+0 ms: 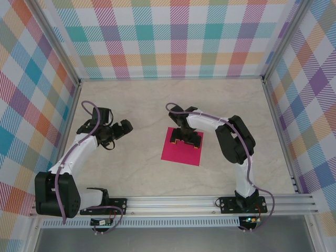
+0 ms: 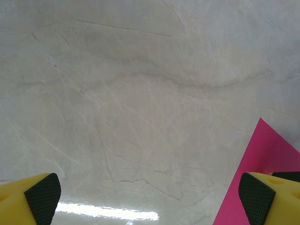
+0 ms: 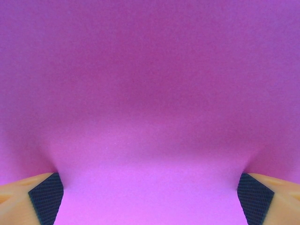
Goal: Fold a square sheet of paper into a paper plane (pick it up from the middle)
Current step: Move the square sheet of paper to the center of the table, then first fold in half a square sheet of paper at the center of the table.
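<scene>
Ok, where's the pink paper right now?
In the top view, the square sheet of paper lies flat mid-table, directly under the open right gripper.

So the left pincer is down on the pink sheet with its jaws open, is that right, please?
Not quite: it is the right pincer that is down on the pink sheet with its jaws open, as the top external view shows.

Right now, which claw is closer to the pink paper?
The right claw. It sits spread open over the far half of the pink paper, down against it. The left claw hangs open off to the paper's left, apart from it.
</scene>
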Robot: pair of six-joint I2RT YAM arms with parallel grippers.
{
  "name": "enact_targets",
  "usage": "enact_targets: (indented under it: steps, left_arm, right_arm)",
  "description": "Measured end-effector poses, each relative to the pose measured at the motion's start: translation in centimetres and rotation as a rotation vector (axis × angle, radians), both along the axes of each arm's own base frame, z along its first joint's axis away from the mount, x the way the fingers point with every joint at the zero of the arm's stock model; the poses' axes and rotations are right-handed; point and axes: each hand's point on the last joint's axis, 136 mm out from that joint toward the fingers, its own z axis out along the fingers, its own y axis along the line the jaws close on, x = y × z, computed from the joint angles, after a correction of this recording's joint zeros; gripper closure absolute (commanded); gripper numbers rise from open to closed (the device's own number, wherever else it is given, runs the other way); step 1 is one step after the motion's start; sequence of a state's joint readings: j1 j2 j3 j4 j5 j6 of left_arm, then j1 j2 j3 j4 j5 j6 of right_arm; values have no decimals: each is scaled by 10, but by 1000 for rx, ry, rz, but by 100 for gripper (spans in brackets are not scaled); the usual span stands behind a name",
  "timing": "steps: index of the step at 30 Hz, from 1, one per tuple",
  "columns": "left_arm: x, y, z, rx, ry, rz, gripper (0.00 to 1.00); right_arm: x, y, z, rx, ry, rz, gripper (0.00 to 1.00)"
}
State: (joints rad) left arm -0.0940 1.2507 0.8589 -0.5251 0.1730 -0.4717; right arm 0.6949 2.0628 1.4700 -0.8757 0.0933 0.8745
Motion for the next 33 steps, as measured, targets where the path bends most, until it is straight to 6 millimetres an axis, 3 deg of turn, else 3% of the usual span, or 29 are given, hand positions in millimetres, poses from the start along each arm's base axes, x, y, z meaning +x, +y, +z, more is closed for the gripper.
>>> enact_targets:
  steps: [33]
  left_arm:
    - [0,0,-6,3,18,1,0]
  right_arm:
    - [-5,-12,-7,1,-3,51,17]
